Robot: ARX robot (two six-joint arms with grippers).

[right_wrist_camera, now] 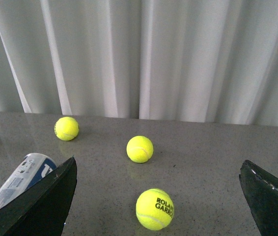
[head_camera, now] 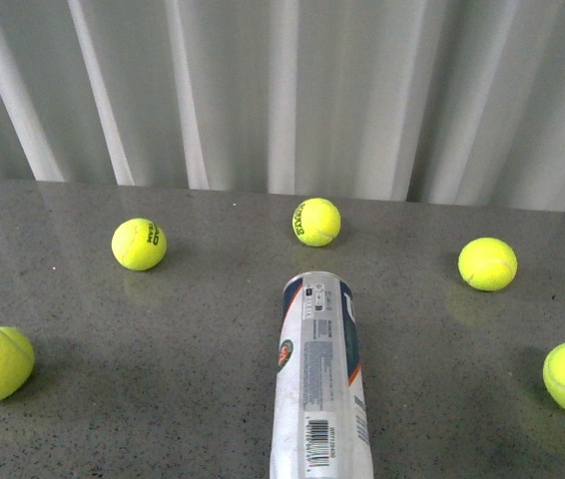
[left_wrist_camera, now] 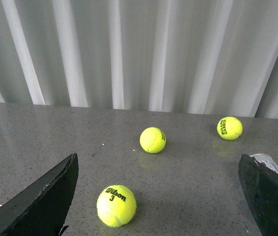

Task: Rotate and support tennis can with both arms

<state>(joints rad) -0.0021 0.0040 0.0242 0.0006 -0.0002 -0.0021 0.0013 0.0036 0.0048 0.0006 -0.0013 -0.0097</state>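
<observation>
Since the tennis can [head_camera: 320, 384] lies flat on the bench [head_camera: 163, 399], with its far end pointing away from the robot, nothing holds it yet. It sits between the two tools, I think so each can take one side. The left tool [left_wrist_camera: 157, 167] is wide open and empty. The right tool [right_wrist_camera: 158, 167] is too. Yellow balls [head_camera: 139, 244] lie all around, apart from the can.

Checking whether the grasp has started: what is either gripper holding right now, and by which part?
Nothing is held. The left gripper and right gripper have jaws wide open and empty; the tennis can lies on the table.
</observation>
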